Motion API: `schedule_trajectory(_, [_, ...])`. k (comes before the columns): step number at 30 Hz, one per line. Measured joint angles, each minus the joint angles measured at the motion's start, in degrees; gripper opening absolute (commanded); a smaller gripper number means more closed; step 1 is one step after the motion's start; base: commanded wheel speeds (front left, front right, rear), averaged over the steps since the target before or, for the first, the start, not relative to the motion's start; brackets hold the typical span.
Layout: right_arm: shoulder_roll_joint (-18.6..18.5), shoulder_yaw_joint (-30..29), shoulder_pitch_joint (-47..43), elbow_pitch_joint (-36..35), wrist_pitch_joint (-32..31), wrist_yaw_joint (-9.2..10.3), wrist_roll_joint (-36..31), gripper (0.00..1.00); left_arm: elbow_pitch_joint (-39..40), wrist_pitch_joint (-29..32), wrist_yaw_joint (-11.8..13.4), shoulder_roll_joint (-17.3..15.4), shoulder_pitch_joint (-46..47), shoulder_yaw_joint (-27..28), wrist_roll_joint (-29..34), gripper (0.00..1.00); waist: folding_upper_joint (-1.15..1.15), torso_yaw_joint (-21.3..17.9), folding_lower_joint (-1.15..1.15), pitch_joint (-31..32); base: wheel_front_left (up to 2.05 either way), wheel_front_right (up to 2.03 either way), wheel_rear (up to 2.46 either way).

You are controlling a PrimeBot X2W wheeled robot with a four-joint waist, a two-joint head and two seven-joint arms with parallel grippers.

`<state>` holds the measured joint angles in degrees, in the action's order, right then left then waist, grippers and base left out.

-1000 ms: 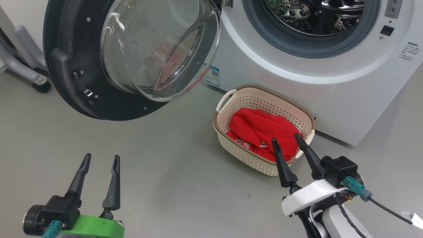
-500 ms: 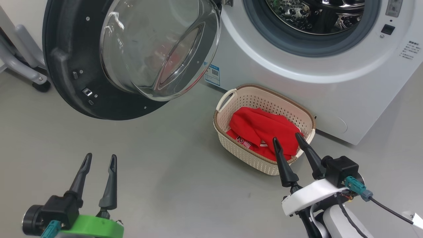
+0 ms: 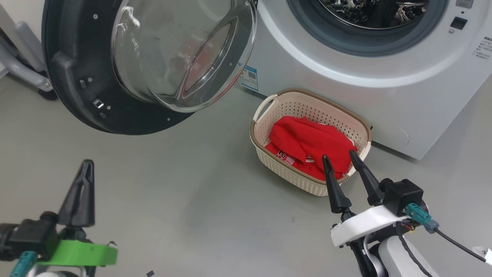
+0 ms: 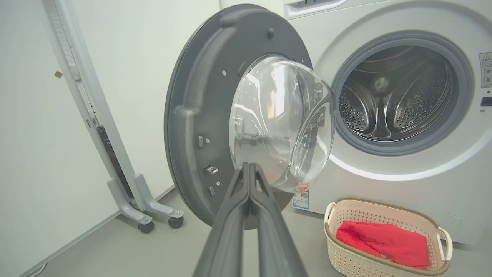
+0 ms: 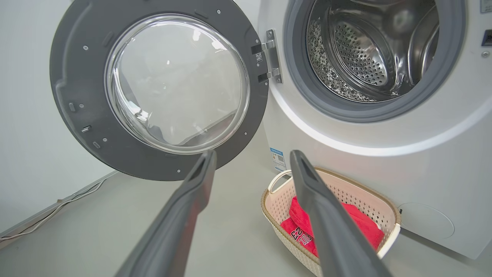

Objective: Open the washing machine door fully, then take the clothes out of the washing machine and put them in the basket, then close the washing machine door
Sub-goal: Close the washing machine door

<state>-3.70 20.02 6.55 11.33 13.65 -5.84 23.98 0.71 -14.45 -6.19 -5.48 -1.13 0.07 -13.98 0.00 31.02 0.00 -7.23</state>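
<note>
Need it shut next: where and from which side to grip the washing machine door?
Likely grip the washing machine door by its rim's free edge, opposite the hinge, from the left: that edge stands clear, the bulging glass offers no hold.

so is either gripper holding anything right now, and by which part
Nothing is held. The left gripper is shut on nothing, the right gripper is open and empty; the clothes lie loose in the basket.
</note>
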Motion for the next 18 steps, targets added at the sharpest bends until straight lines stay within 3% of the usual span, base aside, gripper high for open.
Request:
schedule_trajectory(8, [-0.5,1.3,0.5,-1.2,-0.7,0.44,-1.7,1.00,5.3,-0.3,-0.2,-7.2,6.1,7.9,0.5,0.00,0.00,-0.7,0.00,-3.2,0.00,0.00,0.00])
schedule_trajectory(18, [-2.0,2.2,4.0,-3.4,-2.4,0.46,-3.7,1.00,6.1,0.4,-0.2,-18.2,17.1,20.8,-5.9,0.00,0.00,-3.8,0.00,-8.1,0.00,0.00,0.00])
